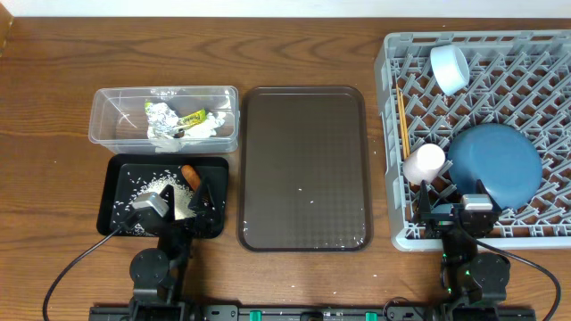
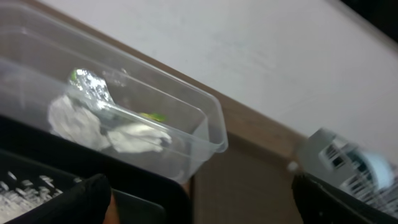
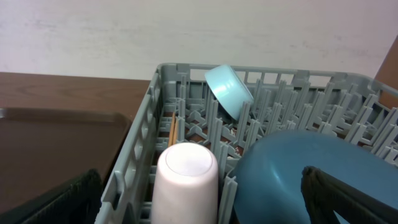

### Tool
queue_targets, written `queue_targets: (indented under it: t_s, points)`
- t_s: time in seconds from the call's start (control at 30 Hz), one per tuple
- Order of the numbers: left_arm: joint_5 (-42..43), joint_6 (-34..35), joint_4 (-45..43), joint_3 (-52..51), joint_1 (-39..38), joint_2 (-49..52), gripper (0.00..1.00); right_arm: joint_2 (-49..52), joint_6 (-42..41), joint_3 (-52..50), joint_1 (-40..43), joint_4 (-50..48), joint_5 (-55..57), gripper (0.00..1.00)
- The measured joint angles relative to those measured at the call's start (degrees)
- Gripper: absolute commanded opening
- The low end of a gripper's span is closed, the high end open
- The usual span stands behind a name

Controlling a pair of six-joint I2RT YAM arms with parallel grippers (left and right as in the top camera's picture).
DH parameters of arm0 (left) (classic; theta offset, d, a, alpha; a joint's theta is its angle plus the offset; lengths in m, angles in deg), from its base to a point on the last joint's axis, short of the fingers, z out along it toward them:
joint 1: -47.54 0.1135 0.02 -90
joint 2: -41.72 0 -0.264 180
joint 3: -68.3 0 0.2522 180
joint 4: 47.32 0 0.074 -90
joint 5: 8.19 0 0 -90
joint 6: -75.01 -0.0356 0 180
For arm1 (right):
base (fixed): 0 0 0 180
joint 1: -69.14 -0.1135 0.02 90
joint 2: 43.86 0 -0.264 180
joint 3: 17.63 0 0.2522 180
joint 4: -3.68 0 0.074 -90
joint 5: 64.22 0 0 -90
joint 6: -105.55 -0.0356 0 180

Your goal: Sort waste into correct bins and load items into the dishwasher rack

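We make out no item on brown tray; we judge no pick pending.
Left of tray: foil and tissue in clear tub; rice and carrot in black tub. Left end effector over black tub's near end, jaws wide, holding nothing.
Right of tray: rack holds plate, pink cup, light blue cup. Chopsticks lie front-to-back along tray-side wall. Right end effector at rack's near edge, wide, holding nothing.
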Motion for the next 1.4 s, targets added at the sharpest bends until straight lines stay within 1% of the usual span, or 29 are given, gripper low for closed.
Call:
queue_targets:
  t_s: [0.17, 0.3, 0.47, 0.7, 1.07, 1.4]
  points:
    - [0.00, -13.46, -0.02, 0.00, 0.00, 0.00, 0.95, 0.00, 0.00, 0.00, 0.00, 0.00, 0.00, 0.99]
    - [-0.04, -22.80, 0.00, 0.00, -0.17, 0.00, 0.95, 0.00, 0.00, 0.02, 0.00, 0.00, 0.00, 0.99]
    - [-1.18, -28.74, 0.07, -0.02, -1.86, 0.00, 0.95, 0.00, 0.00, 0.02, 0.00, 0.00, 0.00, 0.99]
    - [-1.60, -31.15, 0.07, -0.04, -2.03, 0.00, 0.95, 0.00, 0.00, 0.00, 0.00, 0.00, 0.00, 0.99]
    - [-1.75, -31.89, 0.07, -0.04, 1.44, 0.00, 0.95, 0.00, 0.00, 0.02, 0.00, 0.00, 0.00, 0.99]
    - [-1.75, -32.20, 0.07, -0.04, 1.73, 0.00, 0.95, 0.00, 0.00, 0.00, 0.00, -0.02, 0.00, 0.99]
